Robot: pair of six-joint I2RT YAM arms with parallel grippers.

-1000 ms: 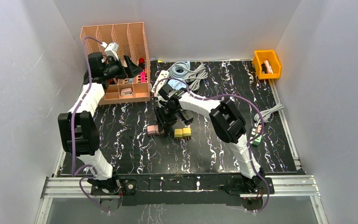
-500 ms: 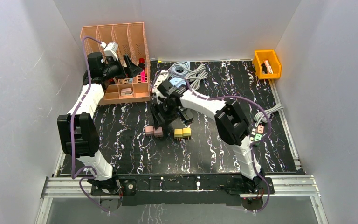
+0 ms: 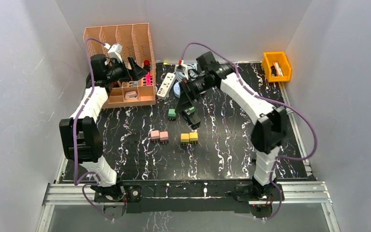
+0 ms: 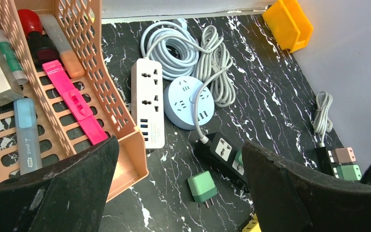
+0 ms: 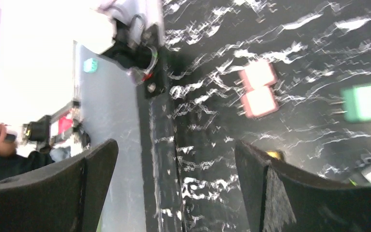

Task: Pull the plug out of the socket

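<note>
Table (image 3: pixel 232 159) black with white marbling, seen whole only from the top view. Same view places the left claw (image 4: pixel 179 147) at the orange organiser (image 3: pixel 121 65) and the right claw (image 5: pixel 174 145) over the sockets at back centre. Both are spread wide, nothing between the fingers. Right wrist view is blurred: pink plugs (image 5: pixel 258 87), green plug (image 5: pixel 367 101), the table edge, part of a white robot arm and a person's hand. Left wrist view has the detail: white power strip (image 4: pixel 147 108), round blue socket (image 4: pixel 189 102), black power strip (image 4: pixel 222 154). Green plug lies loose on the table just beside the black power strip, in no socket. Writing on blue highlighter (image 4: pixel 26 135) only partly readable. Organiser holds it plus pink box cutter and orange highlighter (image 4: pixel 64 48). Yellow bin (image 3: pixel 276 65) at back right, contents unclear
</note>
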